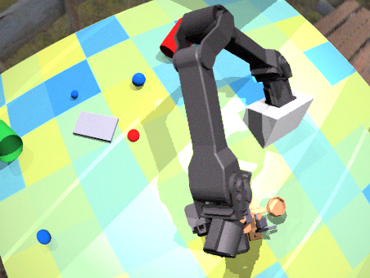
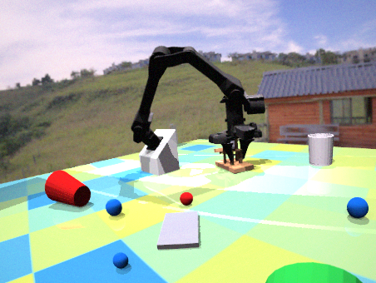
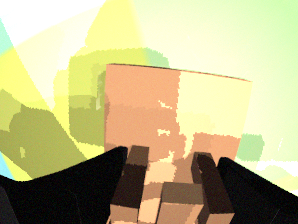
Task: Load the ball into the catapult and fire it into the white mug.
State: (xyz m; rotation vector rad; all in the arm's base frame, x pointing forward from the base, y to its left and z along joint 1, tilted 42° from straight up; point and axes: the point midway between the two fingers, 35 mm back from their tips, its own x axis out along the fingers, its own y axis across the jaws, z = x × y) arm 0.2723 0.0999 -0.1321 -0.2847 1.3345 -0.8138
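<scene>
Containers first. White mug [image 2: 320,150]: upright on the desk [image 1: 127,204] [image 2: 233,254], mouth up, well apart from the arm; I can't see into it from my camera. Red cup [image 1: 169,42] [image 2: 62,187]: on its side, mouth dark. Green cup [image 1: 6,132] [image 2: 314,272]: tipped over in the top view, cut off by the frame edge. Catapult bowl [image 1: 276,206]: faces up, bare wood visible inside.

End effector [image 1: 250,225] [image 2: 235,157] [image 3: 173,160]: clenched on the wooden catapult [image 1: 255,235] [image 2: 235,166] [image 3: 142,100], fingers pointing down on either side of its uprights. Base directly below the fingertips; bowl out to one side. Can't tell whether the base touches the desk.

Balls: red ball [image 1: 133,135] [image 2: 186,198] near the grey slab [image 1: 96,127] [image 2: 180,230], well apart from the end effector. Three blue balls [image 1: 138,79] [image 2: 358,207], one smaller, also on the desk, apart from it. I cannot tell which ball is the task's.
</scene>
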